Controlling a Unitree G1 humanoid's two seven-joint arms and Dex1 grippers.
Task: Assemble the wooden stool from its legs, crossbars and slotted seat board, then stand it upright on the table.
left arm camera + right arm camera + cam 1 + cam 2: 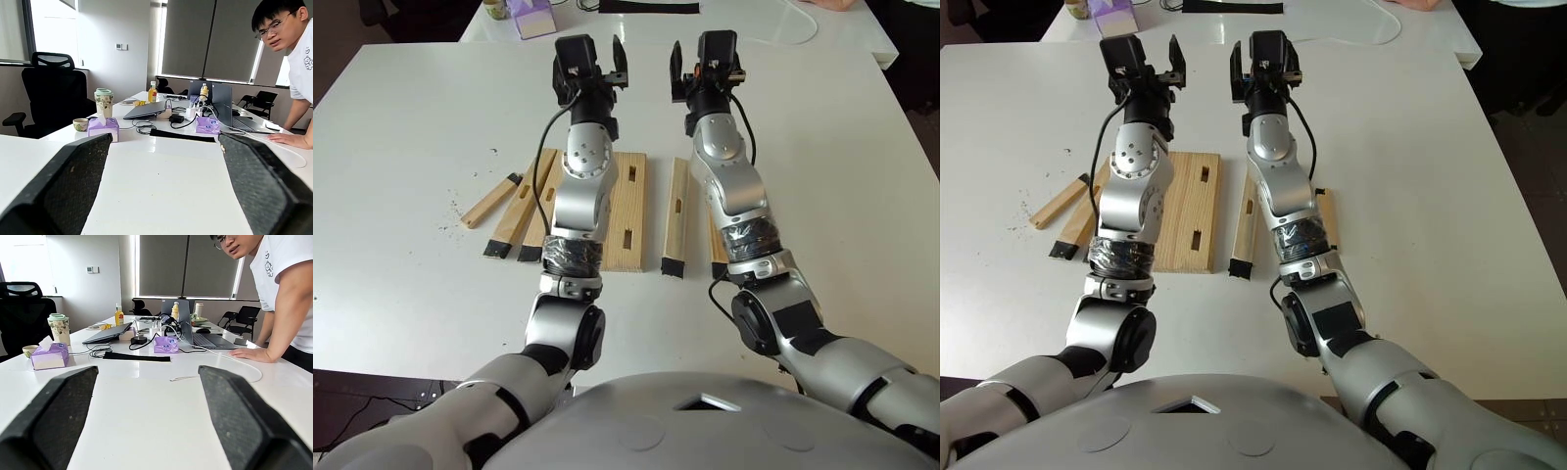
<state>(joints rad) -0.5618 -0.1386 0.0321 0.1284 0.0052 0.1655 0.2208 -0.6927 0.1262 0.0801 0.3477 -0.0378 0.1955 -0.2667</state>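
Left claw [164, 142] and right claw [146, 372] wide open, empty, above white table [411, 117]

White tables [401, 127] run back to dark blinds [230, 39] (drawn, though one side window [49, 24] glows bright). A black office chair [51, 93] stands by the pale wall [112, 73], laptops [146, 110] beyond.

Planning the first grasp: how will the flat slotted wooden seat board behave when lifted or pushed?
The flat slotted wooden seat board looks like solid wood: probably stiff, not fragile. Lying flat on the smooth white table, it would likely slide when pushed, not roll or tip.
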